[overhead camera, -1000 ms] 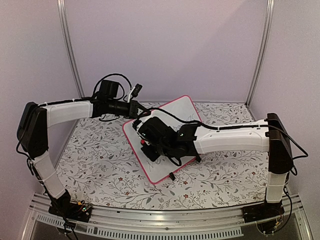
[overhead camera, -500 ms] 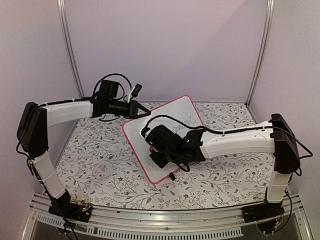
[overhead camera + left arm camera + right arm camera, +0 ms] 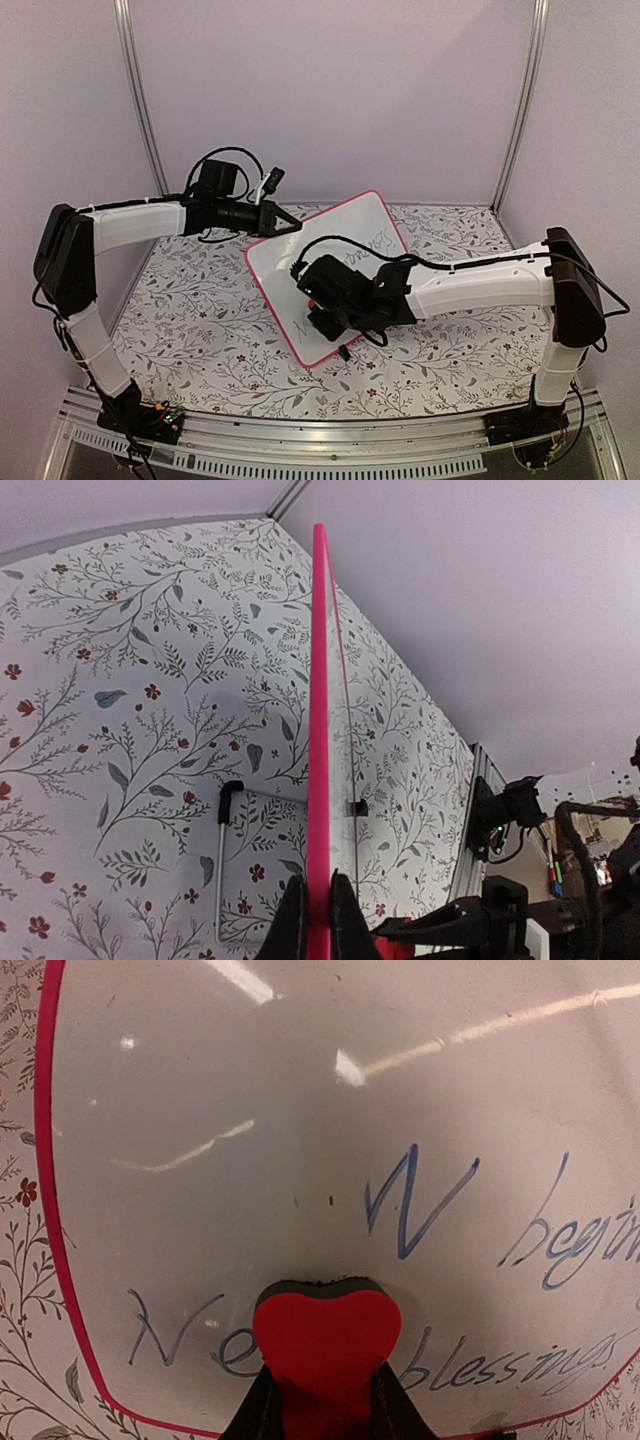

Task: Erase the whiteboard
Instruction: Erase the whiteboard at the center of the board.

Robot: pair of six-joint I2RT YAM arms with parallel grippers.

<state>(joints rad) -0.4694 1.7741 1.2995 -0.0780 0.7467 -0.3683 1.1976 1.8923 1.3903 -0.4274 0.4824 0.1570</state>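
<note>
Whiteboard (image 3: 345,225): stiff, light, slick.
Your left end effector (image 3: 318,925) pinches its rim (image 3: 320,680); right end effector (image 3: 322,1400) clamps the eraser (image 3: 325,1335).

From above, the right arm (image 3: 460,285) covers the whiteboard's (image 3: 285,265) middle, hiding most of the eraser (image 3: 325,1335). The writing near the far right corner is too small to read. The right wrist view cuts "begin…" at its right edge, and the eraser hides letters after "Ne". The left wrist view shows the board edge-on, its face a thin sliver.
</note>
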